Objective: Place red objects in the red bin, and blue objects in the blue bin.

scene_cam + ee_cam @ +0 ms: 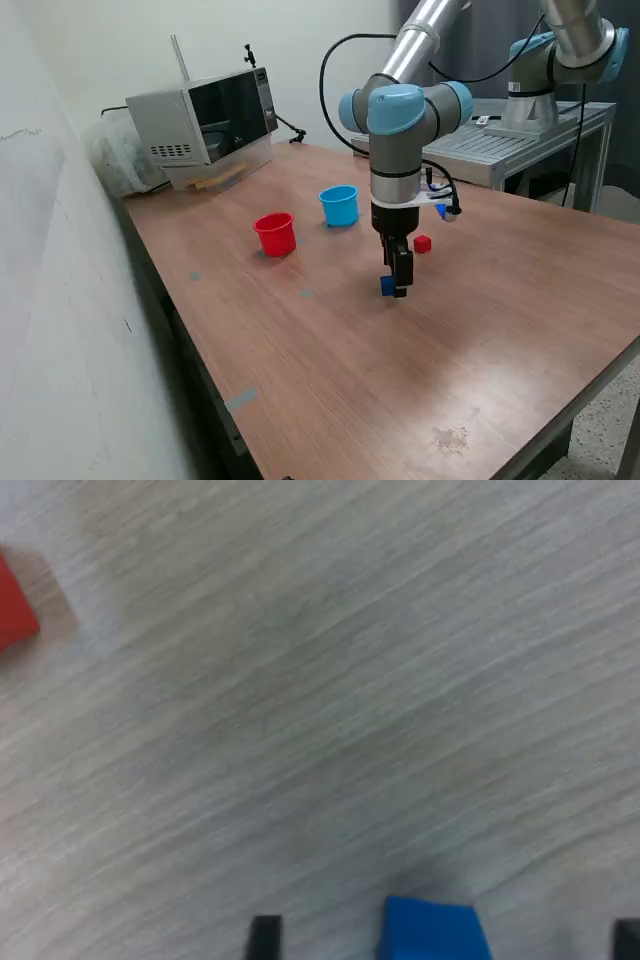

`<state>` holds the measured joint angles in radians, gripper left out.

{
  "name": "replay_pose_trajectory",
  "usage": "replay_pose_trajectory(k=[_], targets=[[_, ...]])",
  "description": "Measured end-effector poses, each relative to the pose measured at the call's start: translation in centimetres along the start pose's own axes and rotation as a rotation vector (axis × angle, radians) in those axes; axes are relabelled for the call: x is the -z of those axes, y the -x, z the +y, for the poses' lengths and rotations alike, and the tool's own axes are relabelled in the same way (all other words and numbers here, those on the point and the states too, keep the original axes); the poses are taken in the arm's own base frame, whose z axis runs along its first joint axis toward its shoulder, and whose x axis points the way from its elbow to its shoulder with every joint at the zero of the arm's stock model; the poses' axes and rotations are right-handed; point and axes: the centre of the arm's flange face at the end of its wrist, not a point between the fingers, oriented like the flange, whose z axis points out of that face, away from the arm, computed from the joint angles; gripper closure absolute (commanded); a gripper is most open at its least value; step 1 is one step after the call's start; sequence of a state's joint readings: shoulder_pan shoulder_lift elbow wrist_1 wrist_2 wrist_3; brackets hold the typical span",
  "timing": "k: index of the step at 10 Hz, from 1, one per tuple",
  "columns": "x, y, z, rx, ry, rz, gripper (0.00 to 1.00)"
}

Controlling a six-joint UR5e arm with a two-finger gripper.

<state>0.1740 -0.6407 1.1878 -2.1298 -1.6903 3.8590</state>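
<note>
The exterior view shows a brown wooden table [330, 340] with a silver-and-blue robot arm [400, 130] reaching straight down over its middle. The black gripper [398, 285] is low, at the tabletop or just above it, with a small blue cube [387, 286] right at its fingertips on the exterior view's left side. Whether the fingers touch the cube cannot be told from here. A small red cube [422, 243] sits on the table near the gripper, farther back and toward the exterior view's right. Another small blue thing shows just behind the arm's wrist, too hidden to identify. The red cup [275, 234] stands upright toward the exterior view's left, and the light blue cup [339, 205] stands upright just beside it, farther back; the two are apart. A silver microwave [205, 120] sits at the far corner of the table, near a white wall.

The wrist view looks close down onto the pale wood grain and is slightly blurred. The blue cube [434, 931] lies at the picture's edge between two dark fingertips [264, 938], with clear table visible between the cube and each one, so the jaws are spread and grasp nothing. The red cube [15, 605] is cut off at another edge, well apart from the blue cube.
</note>
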Motion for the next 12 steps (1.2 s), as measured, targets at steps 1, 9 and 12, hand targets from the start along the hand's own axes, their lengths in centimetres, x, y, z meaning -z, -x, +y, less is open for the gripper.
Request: replay_pose_trajectory(k=[1,9,12], targets=[[0.0,0.0,0.0,0.000,-0.001,0.001,1.00],[-0.1,-0.2,-0.3,0.002,-0.027,0.029,1.00],[1.5,0.4,-0.3,0.007,-0.019,0.037,1.00]])
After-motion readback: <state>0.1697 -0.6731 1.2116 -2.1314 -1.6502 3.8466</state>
